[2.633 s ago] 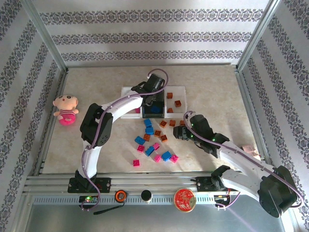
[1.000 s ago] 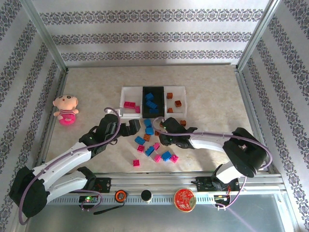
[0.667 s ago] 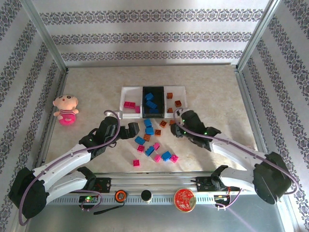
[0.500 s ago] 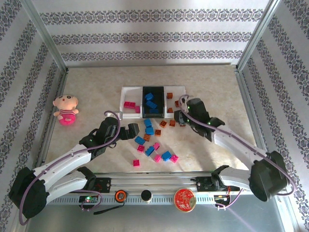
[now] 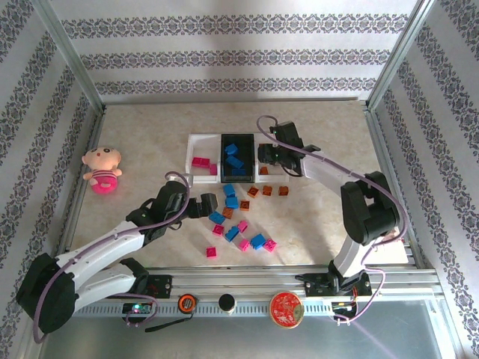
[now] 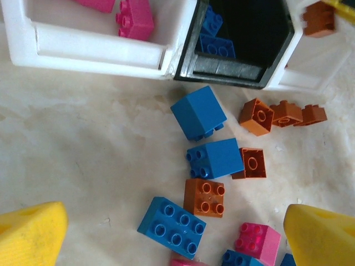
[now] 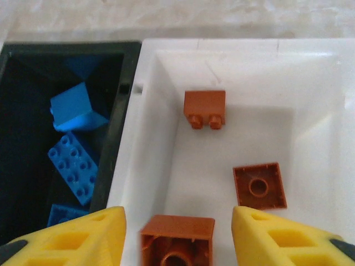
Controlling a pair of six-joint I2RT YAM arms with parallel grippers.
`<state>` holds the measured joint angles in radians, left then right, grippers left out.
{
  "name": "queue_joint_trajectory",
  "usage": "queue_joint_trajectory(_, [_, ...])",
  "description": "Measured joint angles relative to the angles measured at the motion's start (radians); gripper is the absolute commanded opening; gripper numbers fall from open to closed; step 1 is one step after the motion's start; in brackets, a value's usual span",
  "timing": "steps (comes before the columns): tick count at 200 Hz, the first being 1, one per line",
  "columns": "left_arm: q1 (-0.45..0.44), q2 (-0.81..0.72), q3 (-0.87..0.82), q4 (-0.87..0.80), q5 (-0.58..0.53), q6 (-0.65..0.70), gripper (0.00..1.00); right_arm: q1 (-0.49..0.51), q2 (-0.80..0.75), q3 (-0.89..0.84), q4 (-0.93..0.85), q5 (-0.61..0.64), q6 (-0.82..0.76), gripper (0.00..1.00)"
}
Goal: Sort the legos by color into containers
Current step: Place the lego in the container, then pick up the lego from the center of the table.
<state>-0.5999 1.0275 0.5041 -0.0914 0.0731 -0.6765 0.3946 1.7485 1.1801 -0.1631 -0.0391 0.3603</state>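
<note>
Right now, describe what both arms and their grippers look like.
Both the left arm and the right arm have white links joined by black joint housings, with a purple cable looping along each. The left gripper's fingers and the right gripper's fingers are bright yellow, blocky wedges.

Trays (image 5: 206,136): three, two white and one black.
Pink bricks (image 5: 242,226): two in the left white tray (image 6: 100,50), five loose on the table (image 5: 329,217).
Blue bricks (image 6: 198,112): three in the black tray (image 6: 227,71), five loose.
Orange bricks (image 7: 259,185): three in the right white tray (image 7: 238,45), five loose.
Bricks counted: twenty-three. Tray counts cover visible bricks only.
Doll (image 5: 102,169): one, at the left of the frame.
</note>
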Motion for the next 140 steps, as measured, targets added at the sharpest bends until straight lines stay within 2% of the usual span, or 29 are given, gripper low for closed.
queue_joint_trajectory(40, [-0.005,0.108,0.046,-0.021,0.040,0.037,0.91,0.002,-0.007,0.002,0.011,-0.019,0.007,0.63])
queue_joint_trajectory(85, [-0.053,0.306,0.159,-0.034,0.040,0.080,0.91,0.028,-0.120,-0.138,0.036,-0.037,0.013,0.63])
queue_joint_trajectory(140, [-0.144,0.543,0.375,-0.054,-0.059,0.157,0.84,0.033,-0.239,-0.271,0.065,-0.046,0.037,0.63])
